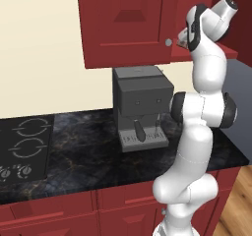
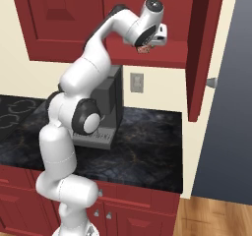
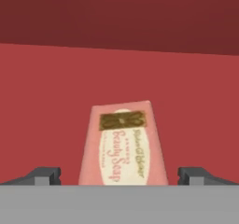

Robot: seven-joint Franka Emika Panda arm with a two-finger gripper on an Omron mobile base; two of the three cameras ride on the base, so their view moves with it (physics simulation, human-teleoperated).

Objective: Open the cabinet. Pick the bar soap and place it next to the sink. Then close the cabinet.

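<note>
Soap [image 3: 122,146]: flat pink bar lying on the red shelf [image 3: 46,101] inside the cabinet [image 2: 197,48]. Label face is pointing up, showing a pale oval with script and a brown-gold band near the far end. In the hand view its long axis is running away from the camera toward the cabinet's back wall, leaning slightly to the right; the near end is cut off by the lower edge of that view. In the right base view the soap [image 2: 143,49] is showing as a small reddish patch under the hand, details too small to make out.

Fingers: two dark tips [image 3: 46,175] standing wide apart, released, one on either side of the soap's near end, neither touching it. Gripper [image 3: 120,176] is sitting just before the soap at shelf level.

Cabinet door [image 2: 199,68]: standing open, swung out to the right, round silver knob [image 2: 212,82] facing outward. In the left base view the shelf opening is largely hidden behind the arm.

Coffee machine [image 1: 141,107]: grey, standing on the dark tabletop [image 1: 88,156] below the cabinet, partly hidden by the arm in the right base view.

Stove [image 1: 24,146]: at the tabletop's left end, cut off by the frame edge.
</note>
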